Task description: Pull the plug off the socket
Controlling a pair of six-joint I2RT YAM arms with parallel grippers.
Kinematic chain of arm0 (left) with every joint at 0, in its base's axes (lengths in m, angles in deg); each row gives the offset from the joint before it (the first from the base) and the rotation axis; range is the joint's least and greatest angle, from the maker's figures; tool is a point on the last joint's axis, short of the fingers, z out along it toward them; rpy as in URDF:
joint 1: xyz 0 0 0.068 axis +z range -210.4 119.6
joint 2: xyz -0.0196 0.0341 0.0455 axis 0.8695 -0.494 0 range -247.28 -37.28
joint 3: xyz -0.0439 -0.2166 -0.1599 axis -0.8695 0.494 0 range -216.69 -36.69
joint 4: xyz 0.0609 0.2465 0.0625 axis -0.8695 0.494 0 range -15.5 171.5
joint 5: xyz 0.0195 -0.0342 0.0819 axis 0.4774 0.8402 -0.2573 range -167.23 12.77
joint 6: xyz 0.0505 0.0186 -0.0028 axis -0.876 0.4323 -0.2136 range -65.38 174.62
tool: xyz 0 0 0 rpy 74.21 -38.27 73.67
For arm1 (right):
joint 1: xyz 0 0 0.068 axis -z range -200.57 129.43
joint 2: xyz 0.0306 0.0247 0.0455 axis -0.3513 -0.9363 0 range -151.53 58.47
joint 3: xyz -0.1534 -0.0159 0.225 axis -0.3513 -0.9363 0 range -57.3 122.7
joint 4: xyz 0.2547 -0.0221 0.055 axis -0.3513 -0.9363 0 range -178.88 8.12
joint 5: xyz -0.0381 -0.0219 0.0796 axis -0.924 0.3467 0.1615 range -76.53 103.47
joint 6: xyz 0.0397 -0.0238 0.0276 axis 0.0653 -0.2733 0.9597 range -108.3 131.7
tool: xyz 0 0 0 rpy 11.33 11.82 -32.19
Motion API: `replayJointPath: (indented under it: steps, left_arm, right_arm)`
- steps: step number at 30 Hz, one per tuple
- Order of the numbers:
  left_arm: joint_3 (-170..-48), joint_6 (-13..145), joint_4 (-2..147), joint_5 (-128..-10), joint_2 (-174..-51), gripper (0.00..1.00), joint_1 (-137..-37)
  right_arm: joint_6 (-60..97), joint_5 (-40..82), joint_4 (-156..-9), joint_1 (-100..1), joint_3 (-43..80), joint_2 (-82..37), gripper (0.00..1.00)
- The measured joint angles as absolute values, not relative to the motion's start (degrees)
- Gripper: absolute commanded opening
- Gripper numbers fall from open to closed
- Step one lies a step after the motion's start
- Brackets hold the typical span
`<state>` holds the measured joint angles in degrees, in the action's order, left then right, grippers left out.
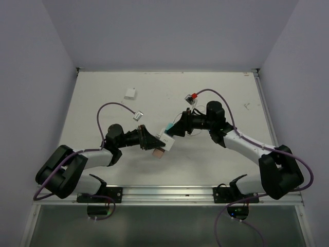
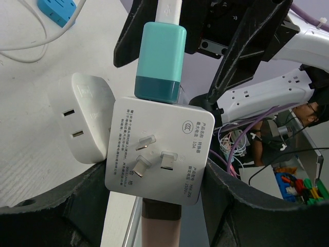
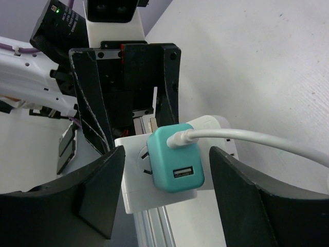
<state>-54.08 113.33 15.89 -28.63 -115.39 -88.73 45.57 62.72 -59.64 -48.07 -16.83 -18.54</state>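
Note:
The socket point(image 2: 190, 128), a white cube, is lifted off the table with my left gripper point(image 2: 154, 177) shut on its sides. A teal plug point(image 3: 175, 162) with a white cable point(image 3: 257, 139) sits pushed into one face of the socket point(image 3: 134, 190). My right gripper point(image 3: 168, 170) is open, its fingers either side of the teal plug with a gap on both sides. A pink-brown plug point(image 2: 162, 226) hangs from the socket's lower face and a rounded white plug point(image 2: 82, 121) sticks out of another. From above, both grippers meet at the socket point(image 1: 166, 140) in mid-table.
A flat white block point(image 1: 130, 93) lies at the back left. A red-and-white camera sits on my right arm, and a small grey one point(image 1: 138, 116) sits on my left arm. A blue plug point(image 2: 56, 10) rests on the table. A metal rail point(image 1: 169, 193) runs along the near edge.

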Motion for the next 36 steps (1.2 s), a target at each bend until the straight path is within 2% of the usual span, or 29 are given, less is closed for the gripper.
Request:
replayJointPath:
  steps: [3, 4, 6, 7, 10, 19, 29, 36]
  left_arm:
    - [-54.08, 113.40, 15.67, -29.02, -115.39, 0.00, -88.80]
    - [-54.08, 113.44, 15.50, -29.13, -115.39, 0.00, -88.82]
    - [-54.04, 113.51, 15.26, -29.24, -115.28, 0.00, -88.93]
    - [-53.97, 113.51, 15.17, -29.31, -115.26, 0.00, -88.93]
    - [-53.62, 113.62, 14.56, -29.53, -115.04, 0.00, -88.91]
    - [-50.87, 114.54, 10.73, -32.11, -114.32, 0.00, -88.82]
    - [-48.57, 117.09, 2.98, -38.03, -115.41, 0.00, -88.97]
    - [-43.70, 117.25, 8.66, -34.31, -120.00, 0.00, -89.10]
  right_arm:
    - [46.86, 63.03, -57.39, -48.77, -16.70, -20.07, 0.52]
    - [47.45, 63.20, -56.45, -48.90, -16.70, -20.64, 0.41]
    - [48.67, 63.97, -54.51, -49.01, -16.70, -21.75, 0.29]
    - [49.37, 64.52, -53.59, -48.90, -16.70, -22.21, 0.17]
    - [50.73, 65.74, -51.62, -48.71, -16.70, -23.02, 0.00]
    - [53.72, 67.93, -49.09, -48.10, -15.30, -25.95, 0.00]
    - [69.29, 75.49, -32.02, -43.96, -14.99, -33.55, 0.00]
    - [70.51, 72.10, -30.27, -32.27, -3.98, -35.11, 0.00]
